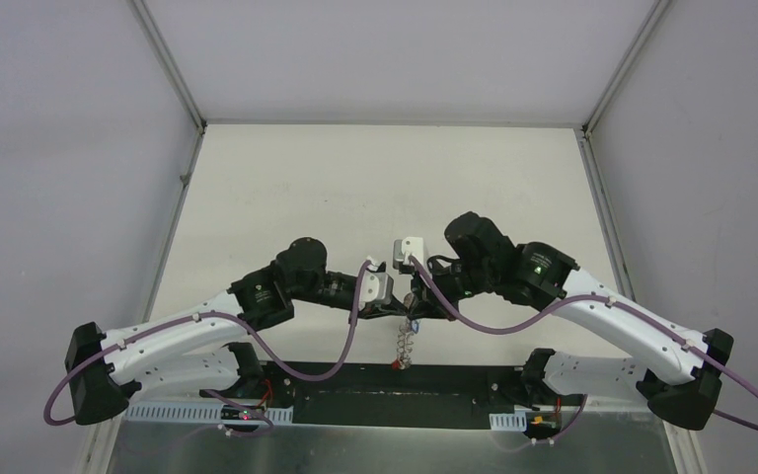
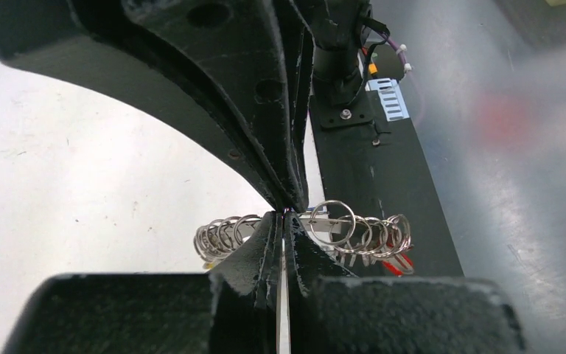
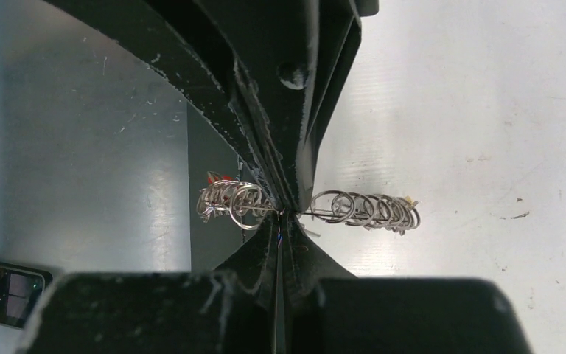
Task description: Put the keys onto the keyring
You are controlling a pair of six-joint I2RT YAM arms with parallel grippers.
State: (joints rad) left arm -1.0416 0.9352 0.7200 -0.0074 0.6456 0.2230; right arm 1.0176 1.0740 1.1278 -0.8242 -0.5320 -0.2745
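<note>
silver wire rings, linked into a keyring chain (image 2: 221, 234), run across the closed tips of both end effectors. the left end effector (image 2: 287, 212) has its jaws together with only a narrow slit between them, nipping the chain partway along its length. one larger ring (image 2: 332, 220) stands just beside the tips. the right end effector (image 3: 280, 212) is likewise closed, its tips pinched on a thin wire of the same chain.

the two grips sit close together, apparently so that a single ring is held steady between them and can be worked open. in the top view, the rest of the chain hangs free below the arms.

the keys themselves cannot be made out. a pale yellow piece (image 3: 411, 200) shows at one end of the chain and a red tag (image 2: 403, 264) at the other; a small blue tag shows just below the grippers in the top view. whether any key is threaded cannot be told.

the tabletop (image 1: 375, 188) is matt white with light scuffs. a black strip (image 1: 395, 380) and a bare metal sheet (image 1: 395, 449) lie along its near edge. plain pale grey panels (image 1: 59, 148) enclose it on three sides.
</note>
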